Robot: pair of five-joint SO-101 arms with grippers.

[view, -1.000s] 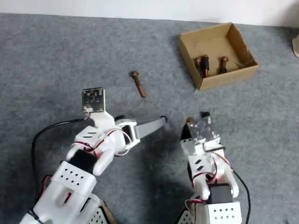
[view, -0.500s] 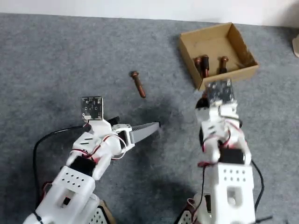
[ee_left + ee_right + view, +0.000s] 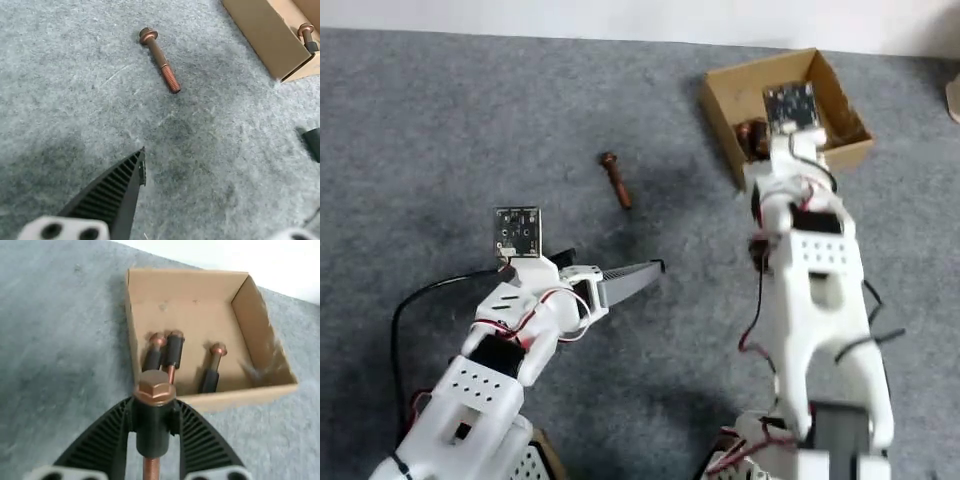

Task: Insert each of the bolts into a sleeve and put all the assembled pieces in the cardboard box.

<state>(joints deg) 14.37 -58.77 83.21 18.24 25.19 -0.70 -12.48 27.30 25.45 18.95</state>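
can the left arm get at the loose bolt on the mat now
Probably yes. The loose bolt lies alone on bare mat ahead of the left gripper, nothing between them; the right gripper, holding a sleeved bolt, is away by the cardboard box.

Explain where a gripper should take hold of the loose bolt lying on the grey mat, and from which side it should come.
Probably best to grip the loose bolt on its smooth shank, between the flanged head and the threaded tip. Come down from above, jaws across its length: it lies flat on the grey mat, with bare mat on both sides.
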